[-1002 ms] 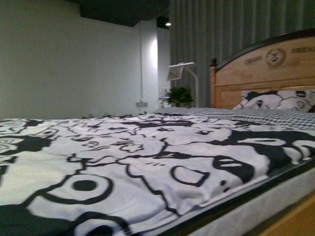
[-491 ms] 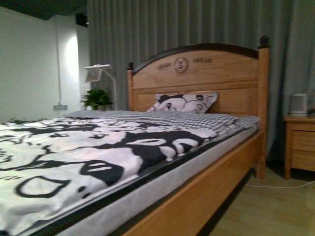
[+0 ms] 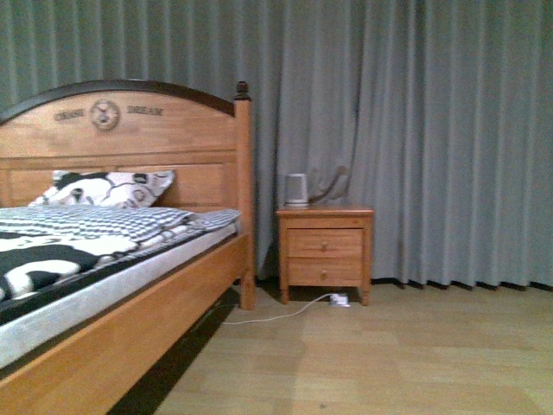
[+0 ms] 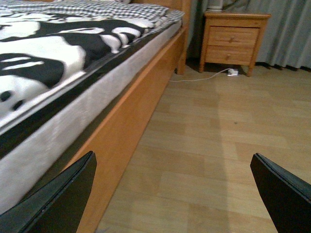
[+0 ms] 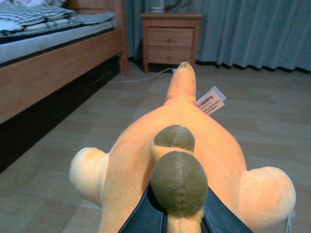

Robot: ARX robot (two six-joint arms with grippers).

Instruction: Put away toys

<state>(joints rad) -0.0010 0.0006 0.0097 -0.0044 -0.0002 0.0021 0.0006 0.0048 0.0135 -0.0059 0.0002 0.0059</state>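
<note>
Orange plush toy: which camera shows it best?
The right wrist view: the orange plush toy fills the picture, held in the right gripper, label showing. The front and left wrist views show none of it, only the bed, floor and nightstand.

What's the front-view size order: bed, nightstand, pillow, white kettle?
1. bed, cropped and nearest the camera, so partly perspective
2. nightstand
3. pillow, partly hidden by bedding
4. white kettle
</note>
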